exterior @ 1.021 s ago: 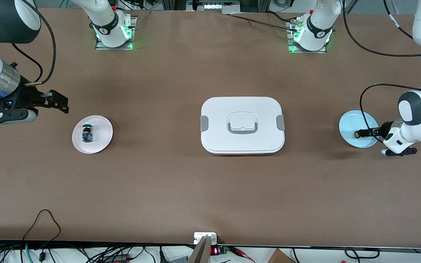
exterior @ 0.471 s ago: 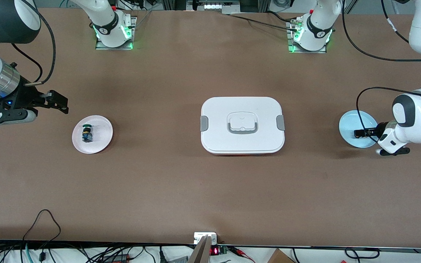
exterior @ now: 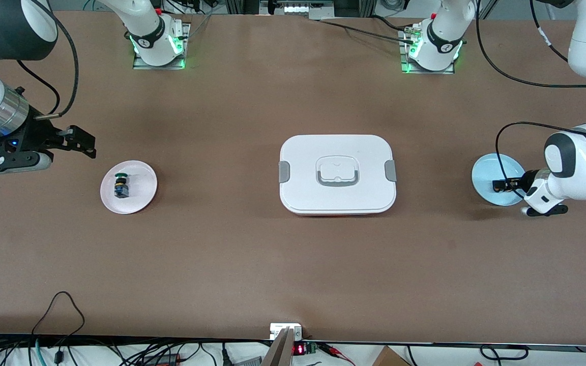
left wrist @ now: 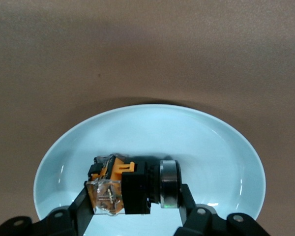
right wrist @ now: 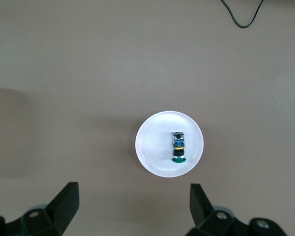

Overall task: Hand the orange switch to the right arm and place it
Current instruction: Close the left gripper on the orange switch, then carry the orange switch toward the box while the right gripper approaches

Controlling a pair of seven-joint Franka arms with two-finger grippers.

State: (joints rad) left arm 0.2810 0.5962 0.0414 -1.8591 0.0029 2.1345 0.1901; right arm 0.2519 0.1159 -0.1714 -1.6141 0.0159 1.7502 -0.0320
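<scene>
The orange switch [left wrist: 123, 184] lies on its side in a light blue plate [exterior: 486, 173] at the left arm's end of the table. My left gripper [exterior: 500, 185] is low over the plate, its fingers [left wrist: 82, 206] pressed against both ends of the switch, the clear orange base and the silver-ringed cap. In the front view the fingers hide the switch. My right gripper [exterior: 85, 142] waits open and empty above the table at the right arm's end, beside a white plate [exterior: 140, 195].
A green-capped switch [exterior: 120, 184] lies on the white plate, and both show in the right wrist view [right wrist: 177, 147]. A white lidded box with grey clips and handle [exterior: 338, 174] sits mid-table between the plates.
My left gripper has slid forward over the blue plate and its fingers have come round the orange switch, covering the orange cap seen one second ago. The right arm has not moved.
</scene>
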